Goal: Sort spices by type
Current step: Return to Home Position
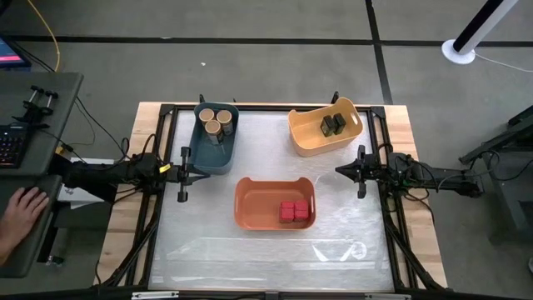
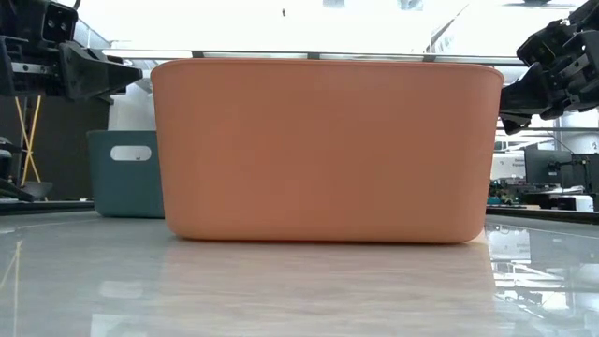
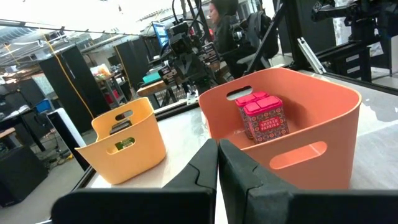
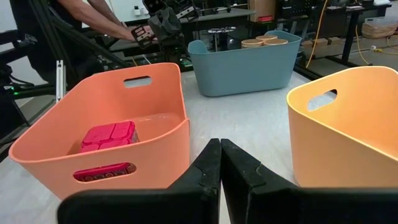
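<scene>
High view: jars (image 1: 215,122), red tins (image 1: 293,212), dark containers (image 1: 333,125) all sorted; left gripper (image 1: 181,175) mid-left, right gripper (image 1: 360,173) mid-right, fingers (image 3: 255,177) pressed together; retract level, clearing the orange bin (image 1: 239,205).

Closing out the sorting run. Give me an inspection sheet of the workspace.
Surface: table, glossy sheet over it.
Job's things: three tan-lidded jars in blue bin; red tins in orange bin; dark containers in yellow bin.
Clutter: nothing seen.
Grippers: left gripper and right gripper shut, empty, at the table's sides.
Cables: yellow cable on floor, far left.
Surroundings: person's hand at left desk; white stand base on floor.
</scene>
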